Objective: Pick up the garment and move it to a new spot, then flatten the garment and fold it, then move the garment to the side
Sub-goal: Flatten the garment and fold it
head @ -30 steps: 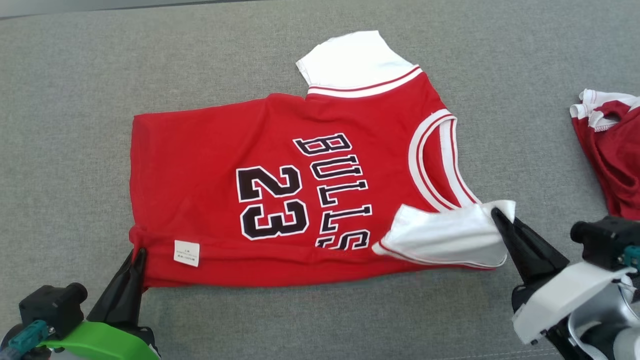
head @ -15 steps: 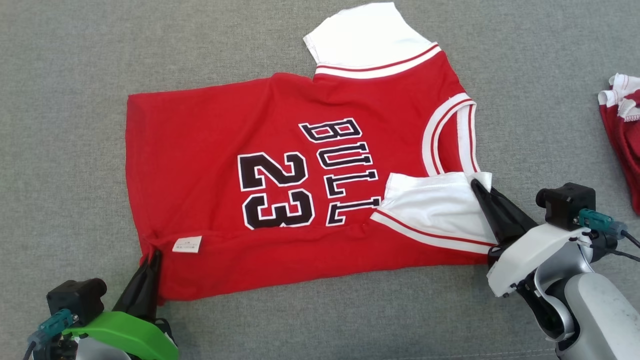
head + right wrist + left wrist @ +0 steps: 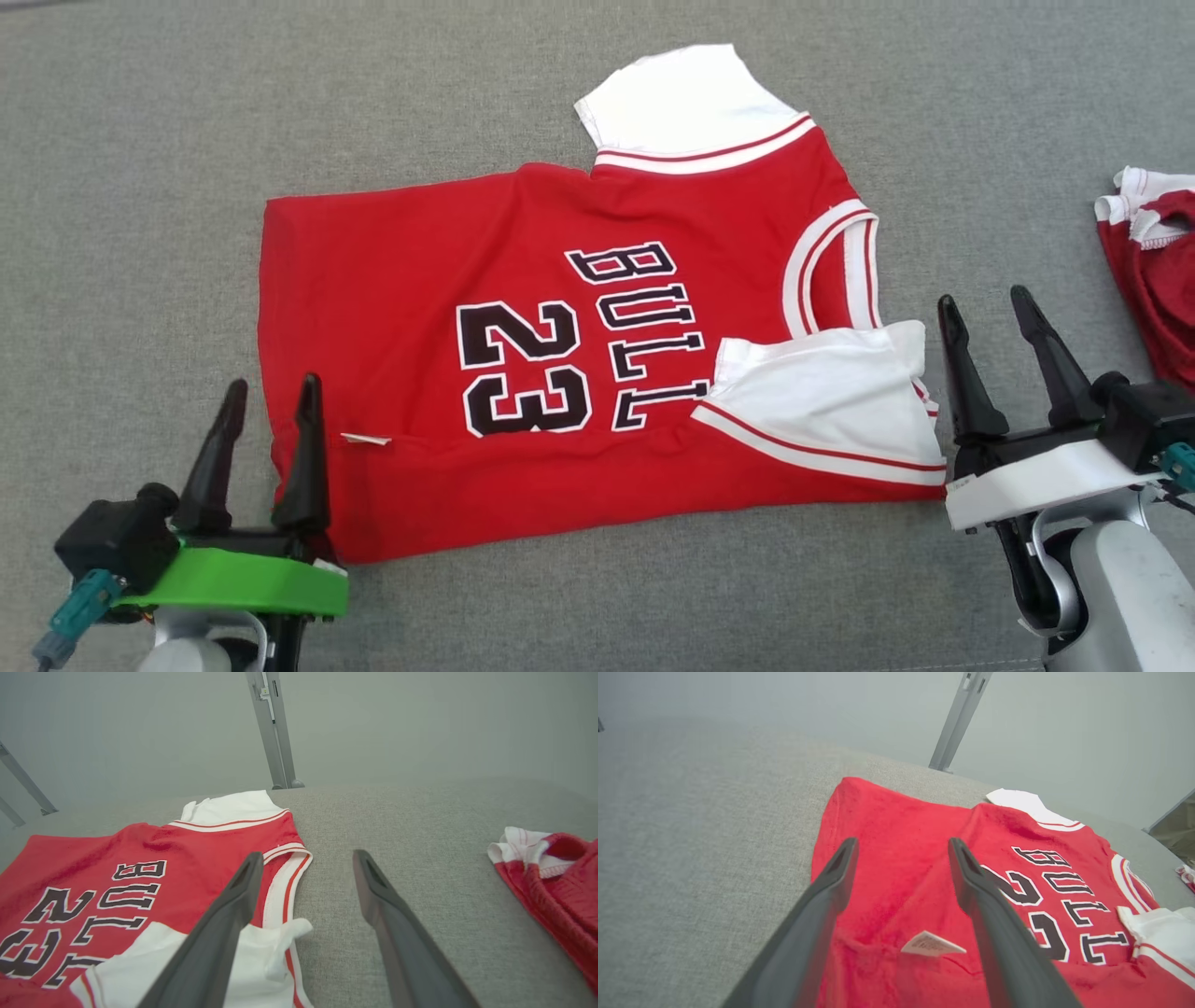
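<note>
I have my left tool (image 3: 274, 383) wide and empty at the hem corner of the red short-sleeved jersey (image 3: 392, 280), which lies spread on the grey fabric-covered desk (image 3: 140, 187), near edge folded over. My right tool (image 3: 983, 297) is wide too, just beside its white sleeve.

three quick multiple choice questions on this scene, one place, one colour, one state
1. Where does the other red garment lie in the head view? A) right edge B) upper left corner C) lower left corner
2. What colour are the sleeves of the jersey? A) blue B) white C) black
3. How do the left pincer and right pincer stand? A) both shut B) one open, one shut C) both open
1 A, bunched at the right; 2 B, white with red trim; 3 C, both spread wide, nothing held.
</note>
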